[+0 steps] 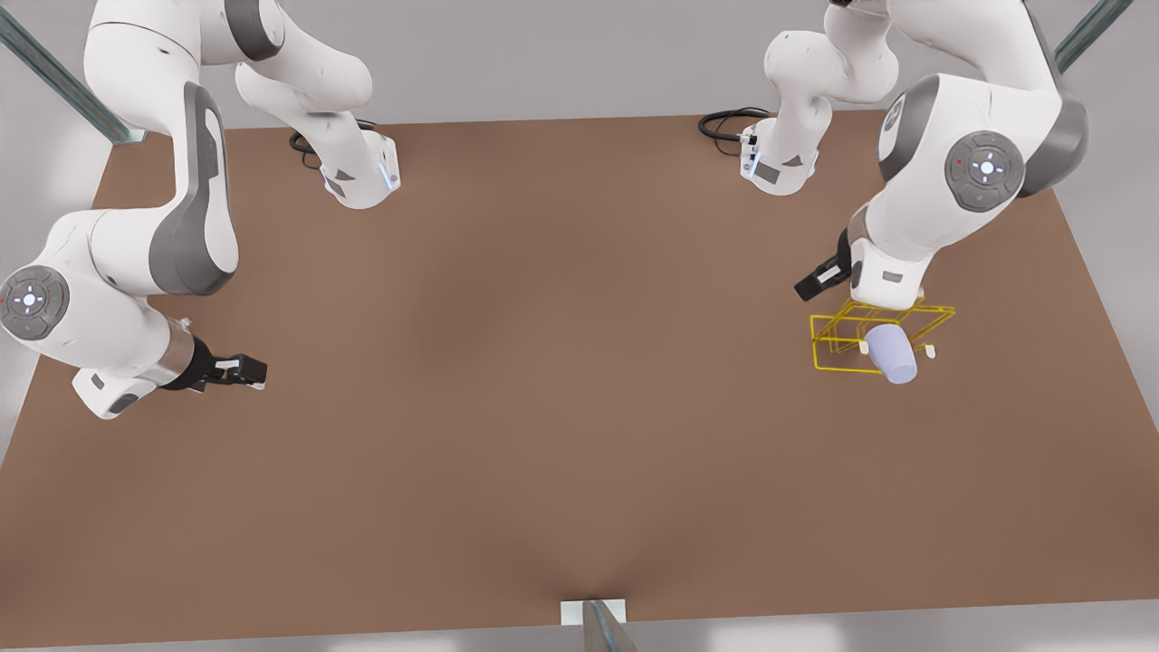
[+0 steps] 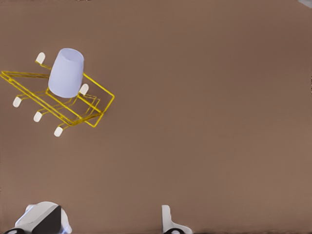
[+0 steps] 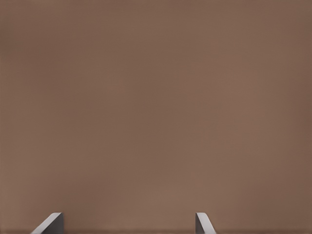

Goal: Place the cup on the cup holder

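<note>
The pale lavender cup [image 1: 892,353] rests tilted on the yellow wire cup holder [image 1: 842,369] at the front view's right, among its white-tipped pegs. From the left wrist view the cup [image 2: 66,73] sits on the cup holder [image 2: 104,111] with nothing gripping it. My left gripper [image 2: 105,222] is open and empty, raised above the rack and off to one side of the cup; its wrist [image 1: 892,276] hangs over the rack's far edge. My right gripper [image 1: 253,369] waits low at the front view's left, and the right gripper [image 3: 127,223] is open over bare table.
The brown table [image 1: 579,407] carries both arm bases [image 1: 362,177] [image 1: 779,163] at its far edge, with black cables beside them. A small white bracket [image 1: 593,611] sits at the near edge. The rack stands near the table's right side.
</note>
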Robot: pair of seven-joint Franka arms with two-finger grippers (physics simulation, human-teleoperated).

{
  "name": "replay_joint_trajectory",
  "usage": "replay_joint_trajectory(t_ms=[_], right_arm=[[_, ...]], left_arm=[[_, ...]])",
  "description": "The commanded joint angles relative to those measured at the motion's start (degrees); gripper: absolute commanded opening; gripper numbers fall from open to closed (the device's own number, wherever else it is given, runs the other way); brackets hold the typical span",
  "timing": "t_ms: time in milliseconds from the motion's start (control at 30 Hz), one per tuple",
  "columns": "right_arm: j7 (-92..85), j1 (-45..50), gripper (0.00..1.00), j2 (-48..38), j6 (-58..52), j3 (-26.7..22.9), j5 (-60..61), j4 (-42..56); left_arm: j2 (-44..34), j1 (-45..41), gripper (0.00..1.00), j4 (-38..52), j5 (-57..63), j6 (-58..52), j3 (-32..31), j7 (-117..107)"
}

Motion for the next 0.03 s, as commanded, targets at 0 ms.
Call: replay_joint_trajectory(t_ms=[0], right_arm=[[-0.04,0.02,1.00,-0.05,-0.02,0.00,0.04,0.03]], left_arm=[[0.66,-0.04,1.00,0.38,-0.21,-2.20,0.17,47.29]])
